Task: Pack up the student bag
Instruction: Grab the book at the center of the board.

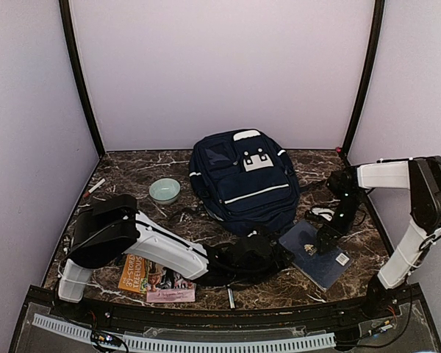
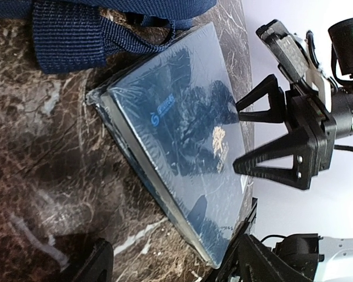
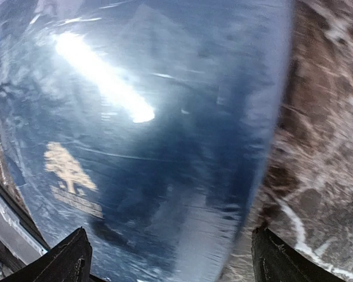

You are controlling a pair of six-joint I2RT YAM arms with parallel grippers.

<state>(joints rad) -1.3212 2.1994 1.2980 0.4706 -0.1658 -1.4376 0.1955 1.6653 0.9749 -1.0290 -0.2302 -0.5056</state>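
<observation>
Glossy plastic-wrapped notebook fills our right wrist view, with the right gripper spread wide over it, gripping nothing. We've got the student bag lying flat toward the back of the brown marble table. It's navy woven fabric with white stripes and a pale patch, top toward the back wall, long axis roughly front-to-back. Left gripper gapes empty by the notebook, near the bag's bottom.
</observation>
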